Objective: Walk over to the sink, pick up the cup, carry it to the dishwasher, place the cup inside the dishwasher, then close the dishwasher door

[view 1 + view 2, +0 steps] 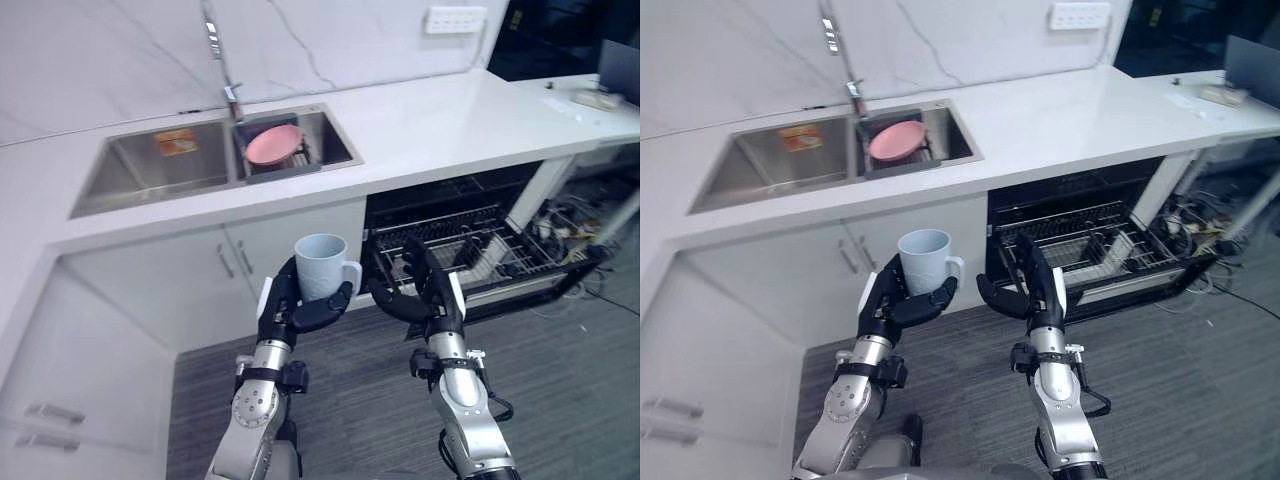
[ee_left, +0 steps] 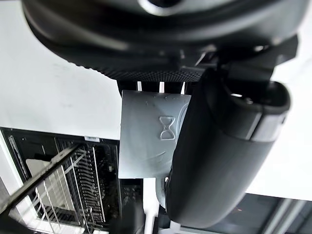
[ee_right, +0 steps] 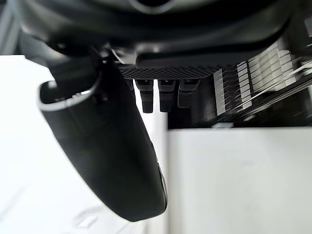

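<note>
Cup [image 1: 320, 262] with embossed hourglass mark [image 2: 166, 128] is clasped by left robot hand [image 1: 285, 315]; right robot hand [image 1: 435, 295] spread.

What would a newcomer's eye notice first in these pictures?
First the pale blue cup, upright in the left hand before the white cabinet doors. To its right the dishwasher stands open, rack pulled out, with the open right hand in front. A pink dish lies in the right basin of the sink.

The two head cameras are looking down at the sink [image 1: 130, 170] and the open dishwasher [image 1: 450, 195], sharing almost one scene. The wrist cameras are looking very closely along the left hand [image 2: 219, 161] and the right hand [image 3: 112, 161], both catching the dishwasher rack [image 2: 63, 190].
</note>
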Robot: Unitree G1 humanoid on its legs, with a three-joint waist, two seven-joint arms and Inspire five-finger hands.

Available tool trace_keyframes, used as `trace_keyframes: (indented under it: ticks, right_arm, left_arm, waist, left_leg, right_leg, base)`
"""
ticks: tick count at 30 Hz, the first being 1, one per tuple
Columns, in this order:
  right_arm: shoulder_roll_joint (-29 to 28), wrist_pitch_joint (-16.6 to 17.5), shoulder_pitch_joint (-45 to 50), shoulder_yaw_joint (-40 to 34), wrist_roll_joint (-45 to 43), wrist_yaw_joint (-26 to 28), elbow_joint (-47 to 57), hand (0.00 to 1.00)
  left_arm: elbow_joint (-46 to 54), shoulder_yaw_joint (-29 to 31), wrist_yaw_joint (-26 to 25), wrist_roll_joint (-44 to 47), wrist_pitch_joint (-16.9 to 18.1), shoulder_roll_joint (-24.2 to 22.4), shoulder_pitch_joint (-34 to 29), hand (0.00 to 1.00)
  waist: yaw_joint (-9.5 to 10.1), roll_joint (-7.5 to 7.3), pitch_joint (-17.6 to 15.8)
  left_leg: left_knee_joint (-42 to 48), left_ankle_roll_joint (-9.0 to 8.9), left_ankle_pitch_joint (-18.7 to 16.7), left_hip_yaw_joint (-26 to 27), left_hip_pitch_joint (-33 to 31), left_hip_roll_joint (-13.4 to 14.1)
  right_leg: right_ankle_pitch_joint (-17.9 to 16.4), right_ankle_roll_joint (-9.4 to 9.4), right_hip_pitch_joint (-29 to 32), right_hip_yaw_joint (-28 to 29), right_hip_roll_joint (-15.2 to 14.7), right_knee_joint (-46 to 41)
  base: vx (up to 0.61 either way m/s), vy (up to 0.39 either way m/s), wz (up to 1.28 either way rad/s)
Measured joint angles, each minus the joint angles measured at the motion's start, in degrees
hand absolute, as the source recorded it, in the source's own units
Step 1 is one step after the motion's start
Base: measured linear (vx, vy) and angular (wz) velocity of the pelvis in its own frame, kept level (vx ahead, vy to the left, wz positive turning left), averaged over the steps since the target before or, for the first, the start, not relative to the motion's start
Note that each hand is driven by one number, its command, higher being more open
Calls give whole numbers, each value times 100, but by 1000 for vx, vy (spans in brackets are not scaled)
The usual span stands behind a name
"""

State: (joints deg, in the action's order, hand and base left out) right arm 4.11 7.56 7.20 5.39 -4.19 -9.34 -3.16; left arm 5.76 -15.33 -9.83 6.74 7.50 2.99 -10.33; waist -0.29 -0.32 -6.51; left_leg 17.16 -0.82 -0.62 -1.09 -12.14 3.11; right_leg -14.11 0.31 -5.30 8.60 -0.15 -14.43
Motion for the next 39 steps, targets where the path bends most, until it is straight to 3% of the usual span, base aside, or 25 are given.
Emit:
trace_keyframes:
  ticks: [2,4,5,8,10,12,13,14,17,20,23,30,39]
  right_arm:
    - [-3,-1,-69,70,-73,45,-6,90]
    - [-21,0,-260,179,-74,54,-102,90]
    - [-69,0,-410,196,-71,88,-227,90]
    - [-89,2,-468,239,-64,137,-292,90]
    - [-102,3,-517,287,-74,216,-292,90]
    - [-116,6,-526,294,-98,278,-291,90]
    - [-79,13,-524,303,-199,347,-298,90]
    - [33,13,-521,299,-354,395,-304,90]
    - [232,12,-390,270,-854,467,-298,90]
    - [233,19,-350,273,-1566,669,-39,90]
    - [238,21,-304,292,-2090,866,210,90]
    - [282,21,-350,768,-2385,1355,443,90]
    - [443,10,-762,1381,-2388,1484,441,90]
  left_arm:
    - [-21,87,-146,-1,-11,93,-50,30]
    - [-23,195,-179,-2,-7,106,-53,30]
    - [-46,245,-228,-2,-7,127,-57,30]
    - [-81,276,-321,-1,37,126,-52,30]
    - [-96,407,-376,-1,122,122,-29,30]
    - [-161,578,-405,0,120,146,-25,30]
    - [-273,672,-415,0,127,136,12,30]
    - [-386,709,-423,0,124,33,52,30]
    - [-424,732,-408,-9,123,-118,91,30]
    - [-428,786,-411,-9,123,-102,253,30]
    - [-466,801,-409,-9,123,-100,419,30]
    - [-648,755,-357,-127,112,27,572,30]
    - [-678,259,-66,-239,111,141,630,30]
  waist:
    - [81,-21,6]
    - [84,-44,-4]
    - [72,-48,-5]
    - [-10,-24,47]
    - [-64,-31,106]
    - [-81,-116,143]
    - [-88,-95,178]
    - [-75,62,174]
    - [-89,205,217]
    - [-91,207,224]
    - [-94,213,227]
    - [-53,226,237]
    - [-45,229,307]
  left_leg:
    - [313,291,-533,603,308,-26]
    - [118,365,-686,950,692,-48]
    - [-133,425,-724,1182,1057,-94]
    - [-431,520,-782,1423,1541,-58]
    - [-567,514,-785,1533,1608,46]
    - [-527,374,-873,1624,1677,22]
    - [-473,141,-1069,1618,1748,-22]
    - [-457,81,-1111,1596,1774,93]
    - [-626,-18,-1171,1496,1941,312]
    - [-701,-37,-1181,1448,1919,349]
    - [-710,-16,-1159,1442,1936,296]
    - [-936,31,-1037,1362,1982,91]
    - [-919,11,-1021,1281,1957,22]
  right_leg:
    - [-39,221,171,-75,-226,-686]
    - [-9,492,543,-539,-446,-1613]
    - [61,579,886,-988,-716,-2380]
    - [-225,204,1214,-1728,-1054,-2807]
    - [-251,143,1620,-2043,-1114,-2342]
    - [555,6,1725,-2182,-1095,-1141]
    - [853,122,1634,-2126,-1065,-809]
    - [899,136,1499,-2113,-931,-562]
    - [1092,76,1195,-2087,-557,-10]
    - [1429,74,1123,-1885,-343,518]
    - [1659,126,960,-1828,-332,904]
    - [2267,196,541,-1871,-396,1921]
    - [2358,197,518,-1888,-456,1942]
  base:
    - [426,322,-117]
    - [268,222,-108]
    - [210,200,-90]
    - [160,141,-50]
    - [152,10,-33]
    - [177,-72,-36]
    - [194,-97,-35]
    - [189,-87,-33]
    - [106,-61,-28]
    - [20,-12,-46]
    - [-6,54,-12]
    - [-38,41,4]
    - [-52,9,2]
